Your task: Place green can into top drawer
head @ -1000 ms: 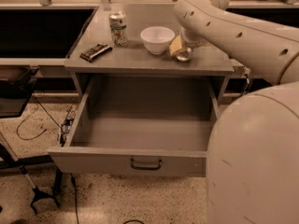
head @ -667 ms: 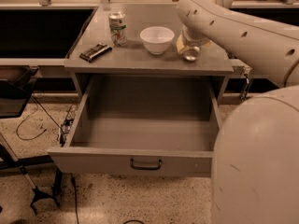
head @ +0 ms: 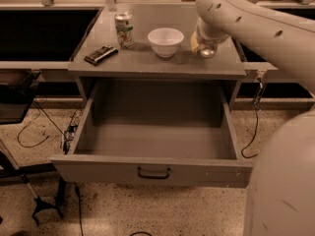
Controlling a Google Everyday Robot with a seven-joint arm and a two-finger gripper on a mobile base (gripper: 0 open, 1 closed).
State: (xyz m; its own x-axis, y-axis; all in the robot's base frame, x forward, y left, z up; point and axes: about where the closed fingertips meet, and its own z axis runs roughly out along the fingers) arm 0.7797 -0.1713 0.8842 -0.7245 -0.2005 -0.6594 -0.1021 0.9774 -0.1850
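Observation:
The top drawer (head: 98, 167) is pulled wide open below the grey counter top (head: 147, 65); its grey inside holds nothing and its dark pull handle (head: 153, 173) faces me. My gripper (head: 206, 49) is at the end of the white arm, low over the counter's right side, just right of a white bowl, mostly hidden by the wrist. A shiny silver round end shows there under the wrist. No dark green can body shows; I cannot tell if the green can is in the gripper.
A white bowl (head: 166, 41) sits mid-counter. A mostly white can with green-and-orange print (head: 124, 28) stands at the back left, a dark flat snack bar in front of it. Cables (head: 29, 136) and a black stand foot (head: 42, 210) are on the floor at left. My white body (head: 285, 181) fills the lower right.
The wrist and gripper have moved to the right over the counter, away from the bowl. The drawer, bowl and white can have not moved.

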